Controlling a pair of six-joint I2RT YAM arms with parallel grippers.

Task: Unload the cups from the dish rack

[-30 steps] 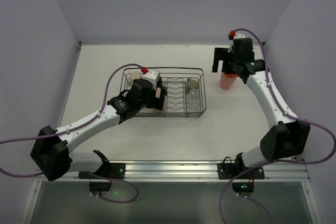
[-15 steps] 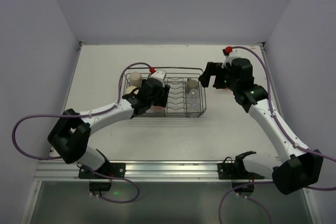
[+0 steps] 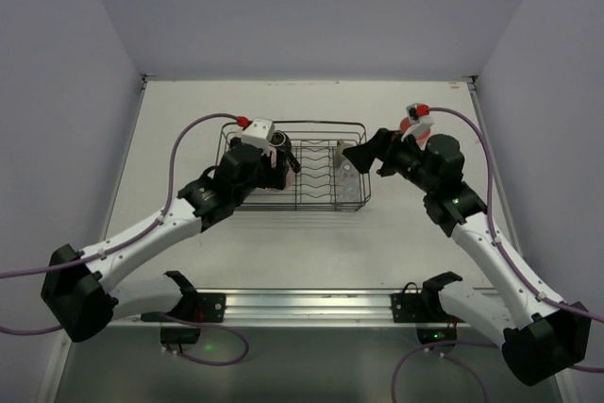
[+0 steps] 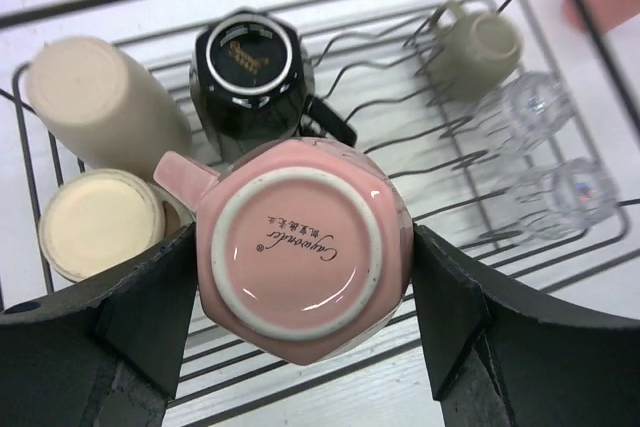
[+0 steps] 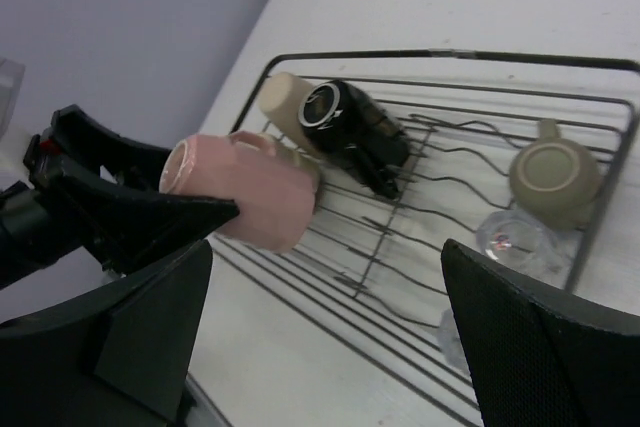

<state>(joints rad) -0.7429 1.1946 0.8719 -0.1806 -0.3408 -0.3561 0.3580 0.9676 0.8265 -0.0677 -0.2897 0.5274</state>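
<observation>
My left gripper (image 4: 305, 277) is shut on the pale pink handled mug (image 4: 300, 247), held bottom-up just above the left end of the dish rack (image 3: 321, 125). The right wrist view shows the mug (image 5: 250, 192) clear of the wires. In the rack are a black mug (image 4: 245, 72), a tan cup (image 4: 100, 97) on its side, a cream cup (image 4: 100, 222), a grey-olive cup (image 4: 480, 47) and clear glasses (image 4: 525, 107). My right gripper (image 3: 370, 159) is open and empty at the rack's right end. The coral-pink tumbler (image 3: 412, 129) stands behind the right arm.
Walls close in the table on the left, back and right. The wavy plate dividers (image 3: 316, 172) fill the rack's middle. A metal rail (image 3: 311, 304) with both arm bases runs along the near edge. Cables loop from each wrist.
My left gripper has closed on the pink mug at the rack's left end and lifted it. My right arm left the coral tumbler and swung left to the rack's right end.
</observation>
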